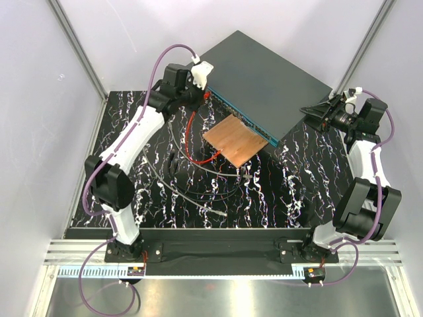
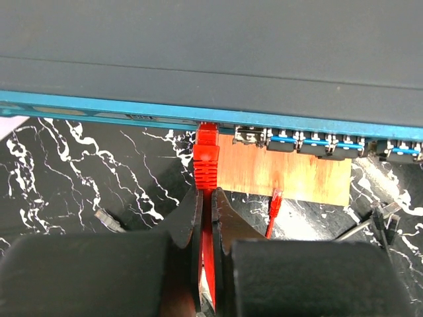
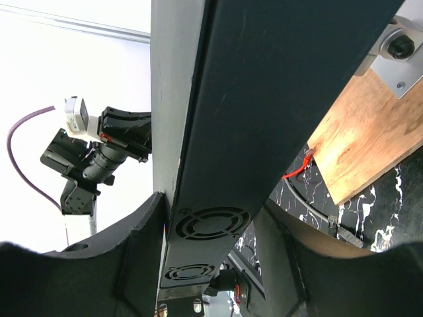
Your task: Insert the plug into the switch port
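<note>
Top external view: black white-veined counter between pale walls. Switch lies upper centre, long axis diagonal, ports facing lower left. Left fingers pinch the red plug at a port; right fingers clamp the switch's end.

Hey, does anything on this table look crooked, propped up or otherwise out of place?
Yes: the switch sits skewed to the table edges, its port face held in the air well above a copper-brown board, so it looks tilted. Loose grey cables sprawl nearby.

plug tip hidden inside switch
</note>
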`<state>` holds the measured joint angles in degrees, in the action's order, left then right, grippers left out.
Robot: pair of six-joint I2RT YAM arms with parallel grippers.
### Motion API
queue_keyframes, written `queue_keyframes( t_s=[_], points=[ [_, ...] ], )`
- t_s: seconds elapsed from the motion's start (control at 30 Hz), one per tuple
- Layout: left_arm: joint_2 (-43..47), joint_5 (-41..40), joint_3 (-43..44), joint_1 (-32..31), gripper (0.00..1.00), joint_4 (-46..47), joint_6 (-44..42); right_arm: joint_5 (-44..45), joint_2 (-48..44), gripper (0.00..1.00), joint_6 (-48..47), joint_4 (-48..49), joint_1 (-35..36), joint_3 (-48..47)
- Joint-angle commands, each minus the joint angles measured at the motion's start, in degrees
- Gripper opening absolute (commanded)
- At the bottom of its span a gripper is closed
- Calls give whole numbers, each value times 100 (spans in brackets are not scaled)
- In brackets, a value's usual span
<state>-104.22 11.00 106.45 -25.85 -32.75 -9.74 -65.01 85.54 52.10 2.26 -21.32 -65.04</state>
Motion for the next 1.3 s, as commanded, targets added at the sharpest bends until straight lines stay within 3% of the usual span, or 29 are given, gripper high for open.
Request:
queue_keyframes(
  t_s=[0.0,0.2,0.33,0.37,0.6,0.67,0.77,0.8,0.83,0.9,0.93,0.97,1.0,1.1,1.13,1.27],
  points=[
    [324,1053,-160,-237,0,551,-116,718,68,0,-288,319,243,-53],
    [316,1018,-126,-96,1,533,41,701,68,0,-288,319,251,-9],
    [-27,1193,621,70,23,322,218,666,77,0,-340,258,251,-18],
    [-45,1263,709,97,33,279,244,665,68,0,-393,205,251,-61],
    [525,1861,377,387,53,384,473,604,121,1,-622,-103,243,-308],
    [779,2053,-27,484,57,296,464,595,104,10,-718,-200,251,-369],
    [1333,2072,-631,712,64,86,411,630,51,40,-954,-577,234,-466],
    [1657,2072,-817,947,69,76,577,630,7,59,-1017,-769,208,-484],
    [1808,2142,-1019,1098,71,93,691,656,-28,72,-1078,-867,190,-527],
    [2307,2038,-1643,1388,77,111,937,700,-125,87,-1306,-1182,146,-563],
    [2458,1924,-1872,1702,87,137,956,753,-160,99,-1394,-1297,111,-589],
    [2634,1749,-2231,1836,97,225,1200,771,-247,100,-1578,-1412,85,-607],
    [2775,1556,-2408,1942,99,234,1263,771,-292,100,-1641,-1491,67,-616],
    [3180,994,-2998,2312,99,418,1719,850,-476,100,-2001,-2026,-21,-677],
    [3180,339,-3051,2356,99,384,1843,937,-520,100,-2097,-2167,-39,-721],
    [2803,-774,-3165,2522,99,-370,2344,1262,-853,100,-2809,-2905,-135,-923]
  ],
)
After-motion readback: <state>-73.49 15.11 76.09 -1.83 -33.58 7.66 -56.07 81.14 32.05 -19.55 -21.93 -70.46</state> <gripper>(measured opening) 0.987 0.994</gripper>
